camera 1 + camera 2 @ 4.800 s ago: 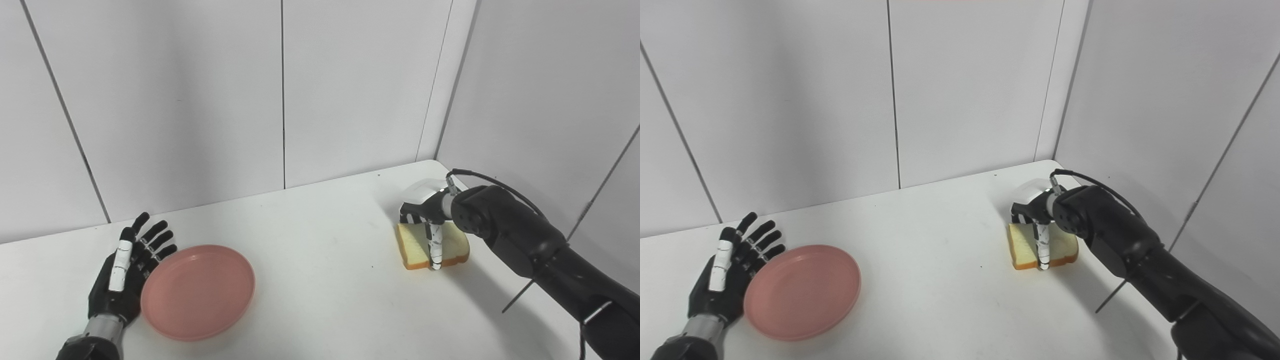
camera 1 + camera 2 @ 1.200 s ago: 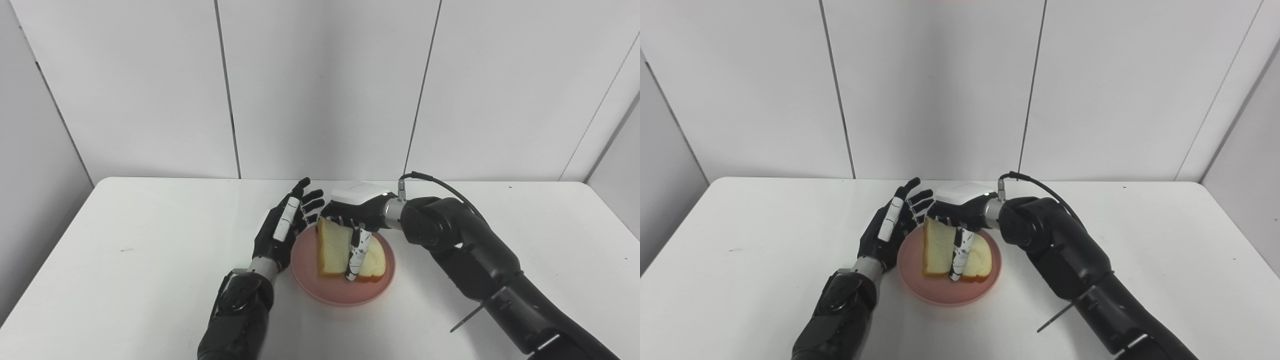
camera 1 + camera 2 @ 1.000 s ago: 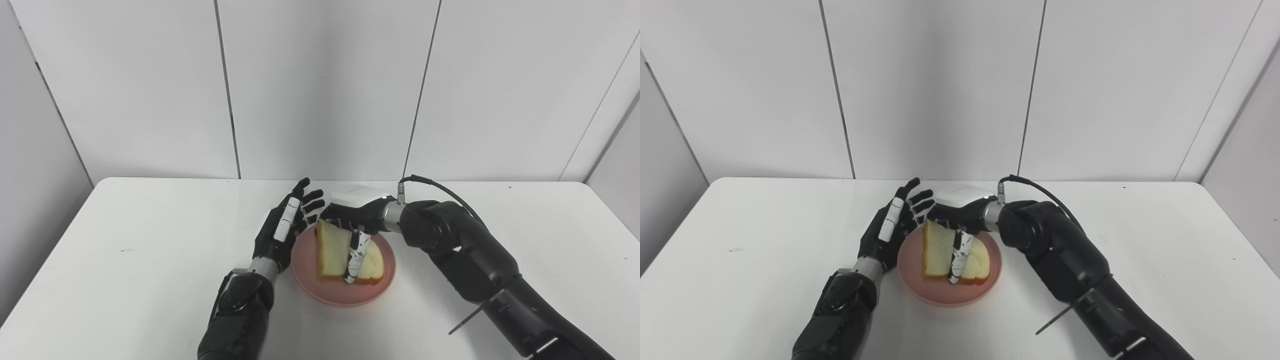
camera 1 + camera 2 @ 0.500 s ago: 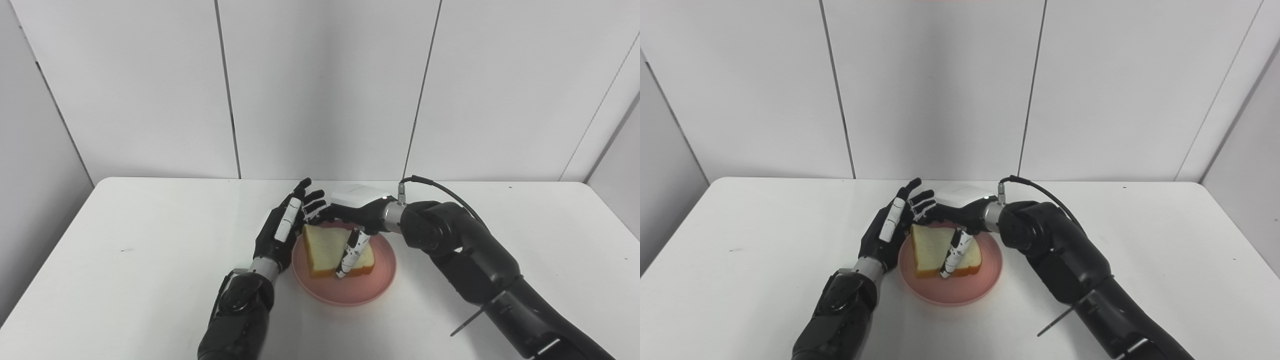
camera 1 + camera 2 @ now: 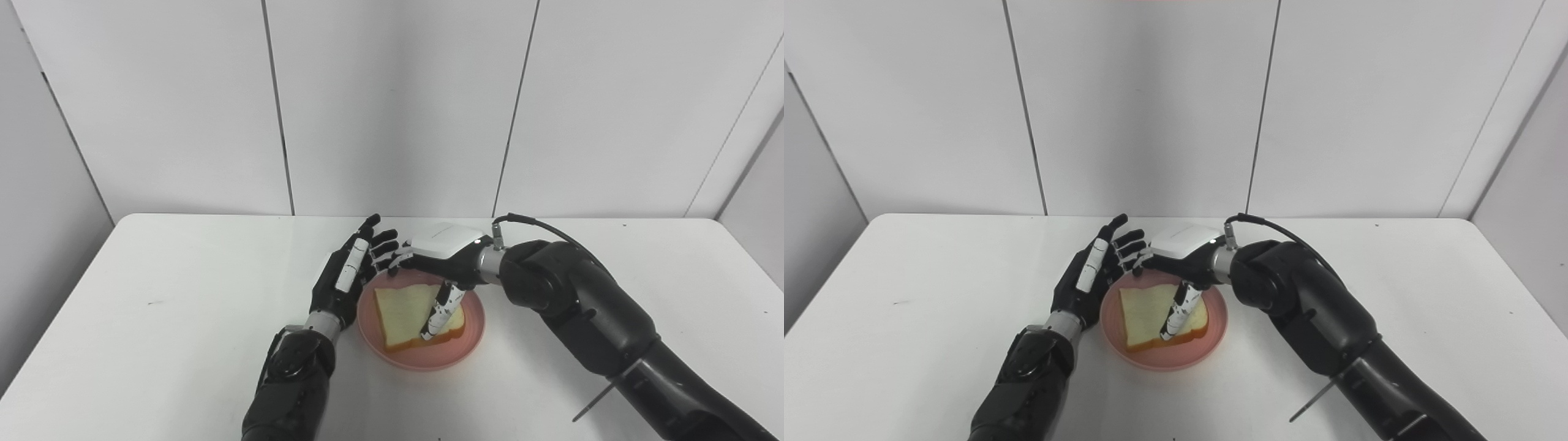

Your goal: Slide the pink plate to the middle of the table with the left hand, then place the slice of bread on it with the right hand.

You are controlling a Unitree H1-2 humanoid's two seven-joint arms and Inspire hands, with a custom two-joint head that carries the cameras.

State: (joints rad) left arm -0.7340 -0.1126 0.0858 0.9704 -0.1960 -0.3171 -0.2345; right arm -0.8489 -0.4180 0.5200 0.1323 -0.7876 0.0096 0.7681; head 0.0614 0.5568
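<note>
Soft square bread slice (image 5: 411, 308) flat on round pink plate (image 5: 470, 334) — both hands (image 5: 346, 283) (image 5: 442, 256) spread, empty.

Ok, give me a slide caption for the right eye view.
Bread slice lies on the pink plate; right hand above it, left hand alongside.

Readable text: none in either view.
Plate (image 5: 470, 343): plain pink, no print or mark.
Bread (image 5: 404, 309): no label.
Right hand (image 5: 438, 260): white cover on its back, no lettering that can be made out.
Left hand (image 5: 343, 285): black and white, no lettering that can be made out.
Surface (image 5: 153, 343): white, no signs.
Wall panels (image 5: 392, 104): blank.
</note>
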